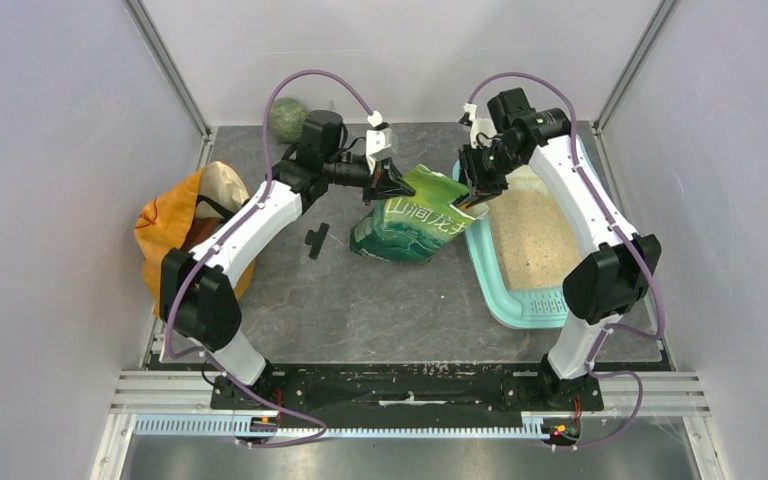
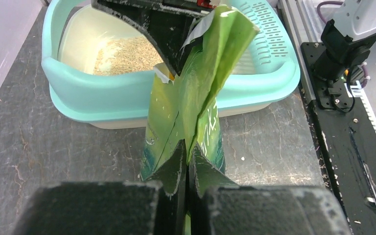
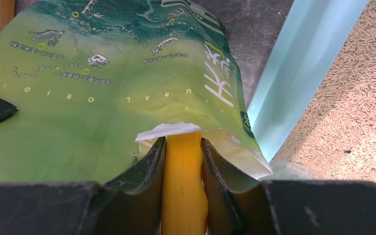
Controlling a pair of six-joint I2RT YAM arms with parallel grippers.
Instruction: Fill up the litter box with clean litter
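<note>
The light-teal litter box [image 1: 520,305] lies at the right, with pale beige litter [image 1: 532,235] spread inside. It also shows in the left wrist view [image 2: 103,98] with litter [image 2: 127,54], and in the right wrist view [image 3: 298,63] with litter [image 3: 357,107]. The green printed pouch [image 1: 410,222] leans beside the box's left rim. My left gripper [image 1: 390,180] is shut on the pouch's top edge [image 2: 196,98]; its jaws [image 2: 190,147] pinch the fold. My right gripper [image 1: 475,195] is shut on the orange scoop's handle [image 3: 183,196], which goes into the pouch's torn mouth [image 3: 169,129].
An orange sack [image 1: 175,235] slumps at the left wall. A green round object [image 1: 287,118] sits at the back left. A small black part [image 1: 315,240] lies on the grey slab left of the pouch. White walls stand on three sides.
</note>
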